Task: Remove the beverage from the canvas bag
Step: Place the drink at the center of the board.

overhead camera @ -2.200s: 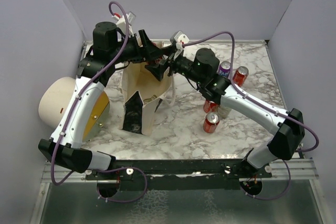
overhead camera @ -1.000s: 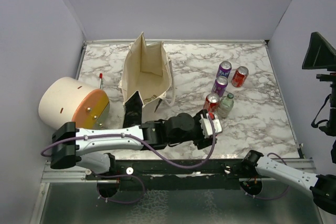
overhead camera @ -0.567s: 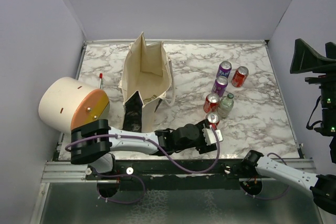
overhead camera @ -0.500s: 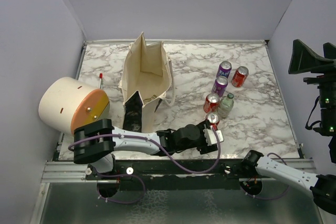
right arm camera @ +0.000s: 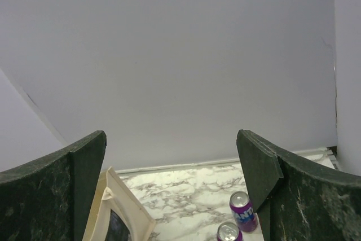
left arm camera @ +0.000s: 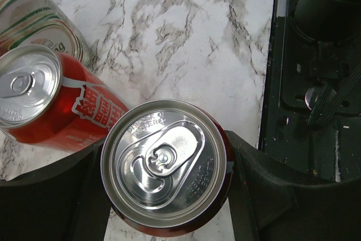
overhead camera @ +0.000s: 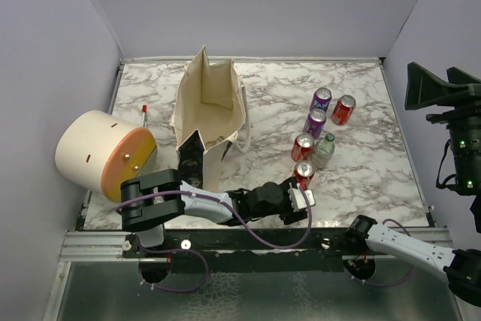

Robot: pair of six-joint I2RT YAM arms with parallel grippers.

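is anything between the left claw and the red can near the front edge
Nothing visible does: the red can sits between the left claw's fingers, which flank it closely. A second red can stands right beside it, not between.

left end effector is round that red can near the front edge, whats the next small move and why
Probably open the left end effector and let go. Its fingers hug both sides of the red can, which looks upright on the marble table, outside the canvas bag and beside a second can. Whether its base is fully down, I cannot tell.
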